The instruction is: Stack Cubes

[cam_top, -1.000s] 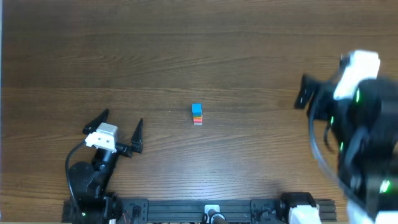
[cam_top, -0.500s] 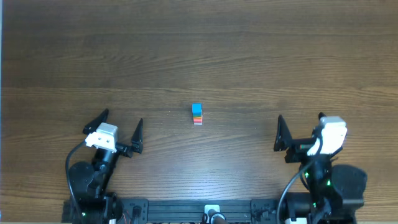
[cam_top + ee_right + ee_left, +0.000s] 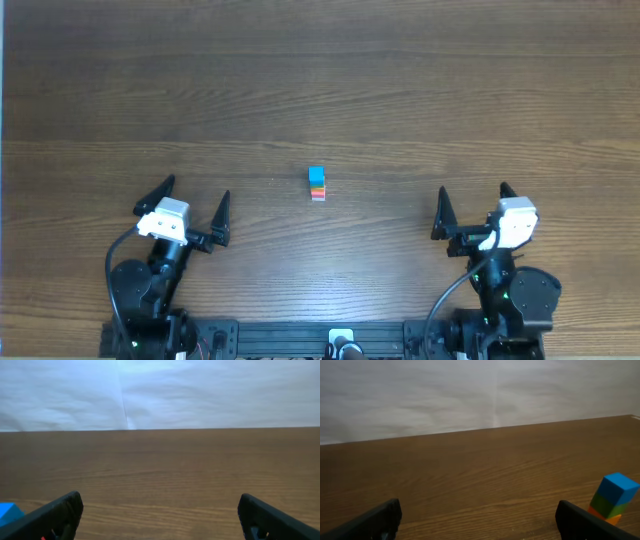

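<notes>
1. The left gripper (image 3: pixel 196 190) sits near its base, jaws spread wide, holding nothing.
2. Mid-surface (image 3: pixel 320 80), between the arms and well apart from both, the cube stack (image 3: pixel 317 184) stands upright, long axis vertical, blue on top; its lowest colours are hard to tell. Stacking looks finished.
3. The right gripper (image 3: pixel 473 190) is likewise wide open and empty.

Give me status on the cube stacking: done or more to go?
Looks done: the stack stands upright between the arms, blue cube on top, green cube and orange cube below. Nothing in hand: left gripper and right gripper are open, empty, near their bases. No loose cubes visible, so nothing appears left.
</notes>
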### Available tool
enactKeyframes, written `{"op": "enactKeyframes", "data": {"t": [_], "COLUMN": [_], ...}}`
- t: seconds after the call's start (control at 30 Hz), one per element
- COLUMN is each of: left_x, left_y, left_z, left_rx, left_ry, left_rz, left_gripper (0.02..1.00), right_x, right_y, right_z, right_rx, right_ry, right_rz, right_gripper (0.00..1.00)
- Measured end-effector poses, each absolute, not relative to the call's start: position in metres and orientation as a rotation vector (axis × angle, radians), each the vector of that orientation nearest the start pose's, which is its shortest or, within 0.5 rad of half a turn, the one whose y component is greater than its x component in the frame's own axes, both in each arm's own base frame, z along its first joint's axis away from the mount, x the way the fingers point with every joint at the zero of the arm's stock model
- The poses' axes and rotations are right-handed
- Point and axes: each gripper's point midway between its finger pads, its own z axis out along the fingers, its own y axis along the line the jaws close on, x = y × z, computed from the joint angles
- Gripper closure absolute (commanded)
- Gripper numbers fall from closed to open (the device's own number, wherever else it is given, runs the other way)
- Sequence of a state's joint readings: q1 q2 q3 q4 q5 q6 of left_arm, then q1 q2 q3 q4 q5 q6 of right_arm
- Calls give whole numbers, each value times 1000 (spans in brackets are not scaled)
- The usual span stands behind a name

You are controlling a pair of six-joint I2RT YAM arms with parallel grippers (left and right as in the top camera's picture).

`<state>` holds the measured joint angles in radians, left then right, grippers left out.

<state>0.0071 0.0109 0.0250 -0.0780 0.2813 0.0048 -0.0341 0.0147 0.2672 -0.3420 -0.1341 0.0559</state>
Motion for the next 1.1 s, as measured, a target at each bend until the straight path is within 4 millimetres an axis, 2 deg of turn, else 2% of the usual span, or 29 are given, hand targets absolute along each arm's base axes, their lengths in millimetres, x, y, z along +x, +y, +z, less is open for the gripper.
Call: {"op": "enactKeyframes", "data": {"t": [0.33,0.5,0.6,0.73,0.9,1.1], "left_x": [239,239,239,239,239,239], "left_y": [-46,-46,-46,-46,-46,-46], "left_z": [165,165,165,165,165,165], "left_rx": [213,214,214,214,214,214], "left_ry": [1623,1623,1623,1623,1623,1623], "left_rz": [-220,-221,-221,-221,-220,-221], "left_gripper": [18,18,18,18,18,18], "right_x": [236,243,246,246,245,245], "right_y": [19,19,19,19,19,19], "right_z": [214,200,188,186,161,160], "right_rx": [-67,-71,-68,-68,-58,-58], "right_ry": [1548,1499,1524,1532,1635,1636], "right_rz": [132,127,130,130,138,138], "right_gripper": [7,7,9,7,9,7]}}
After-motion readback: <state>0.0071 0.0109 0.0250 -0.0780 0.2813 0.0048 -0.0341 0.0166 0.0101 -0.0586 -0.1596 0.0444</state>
